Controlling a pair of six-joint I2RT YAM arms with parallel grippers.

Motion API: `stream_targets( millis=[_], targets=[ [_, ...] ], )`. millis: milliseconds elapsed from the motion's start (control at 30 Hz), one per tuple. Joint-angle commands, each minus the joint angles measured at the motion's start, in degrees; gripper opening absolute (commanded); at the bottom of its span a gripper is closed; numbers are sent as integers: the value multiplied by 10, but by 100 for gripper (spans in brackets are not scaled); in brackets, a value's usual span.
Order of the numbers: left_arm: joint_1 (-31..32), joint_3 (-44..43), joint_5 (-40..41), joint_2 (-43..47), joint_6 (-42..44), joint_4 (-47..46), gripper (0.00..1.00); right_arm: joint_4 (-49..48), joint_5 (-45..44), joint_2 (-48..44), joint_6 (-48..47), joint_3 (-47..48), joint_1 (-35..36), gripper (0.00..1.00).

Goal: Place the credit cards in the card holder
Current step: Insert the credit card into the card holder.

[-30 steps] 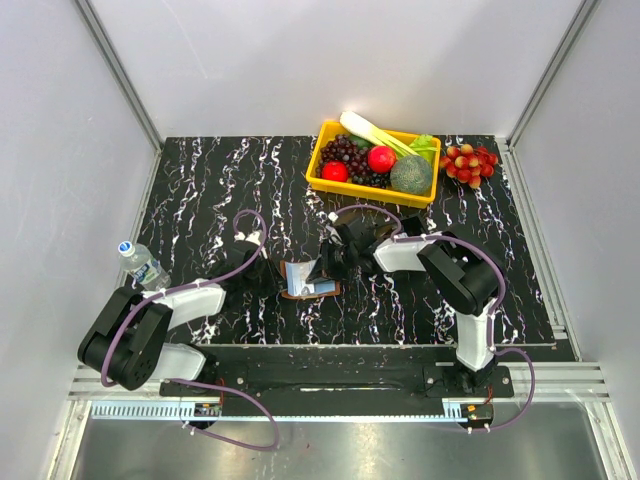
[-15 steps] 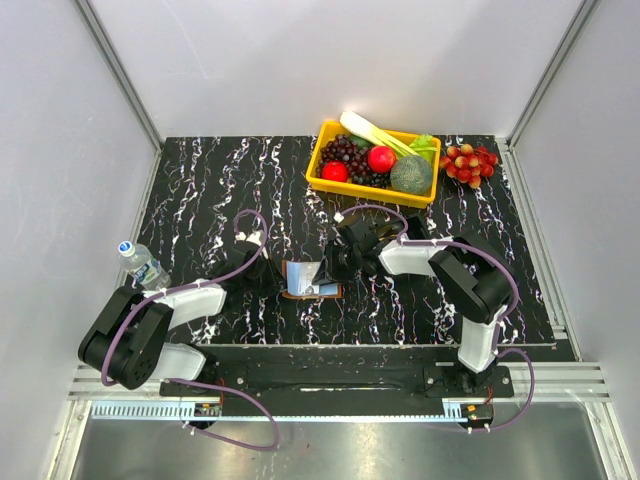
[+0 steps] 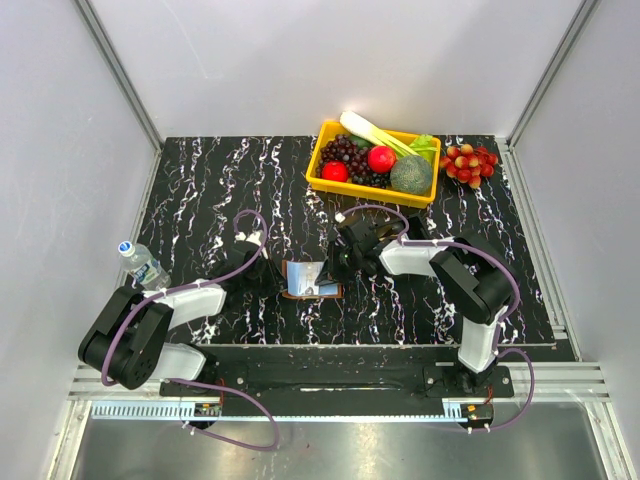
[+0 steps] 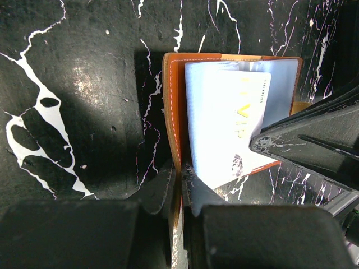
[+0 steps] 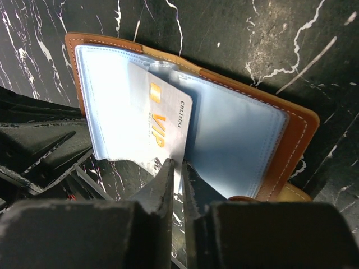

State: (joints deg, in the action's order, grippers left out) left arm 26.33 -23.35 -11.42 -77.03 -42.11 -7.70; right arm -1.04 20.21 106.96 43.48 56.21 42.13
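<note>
The brown card holder (image 3: 303, 279) lies open on the black marbled table, its pale clear sleeves showing. My left gripper (image 4: 179, 179) is shut on the holder's brown edge (image 4: 173, 112) and pins it. My right gripper (image 5: 178, 171) is shut on a white credit card (image 5: 160, 126) marked VIP, which stands partly inside a sleeve of the holder (image 5: 235, 134). The same card shows in the left wrist view (image 4: 230, 120). In the top view the right gripper (image 3: 335, 265) sits at the holder's right side and the left gripper (image 3: 272, 276) at its left side. No other cards show.
A yellow tray (image 3: 322, 180) with fruit and vegetables stands at the back. A bunch of red grapes (image 3: 469, 161) lies to its right. A small water bottle (image 3: 142, 263) lies at the table's left edge.
My right gripper has shifted slightly with the card at the holder; the holder's right flap looks flatter than one second ago. The left arm has not moved.
</note>
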Motion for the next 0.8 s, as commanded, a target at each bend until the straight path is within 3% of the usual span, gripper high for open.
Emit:
stream_targets(
  millis=[0, 267, 767],
  targets=[
    [2, 24, 24, -22, 15, 54, 0, 16, -10, 4, -9, -2, 1, 10],
    [1, 23, 18, -29, 16, 50, 0, -5, 40, 43, -25, 36, 6, 7],
    [2, 37, 16, -42, 8, 24, 0, -67, 131, 96, 5, 60, 23, 14]
  ],
)
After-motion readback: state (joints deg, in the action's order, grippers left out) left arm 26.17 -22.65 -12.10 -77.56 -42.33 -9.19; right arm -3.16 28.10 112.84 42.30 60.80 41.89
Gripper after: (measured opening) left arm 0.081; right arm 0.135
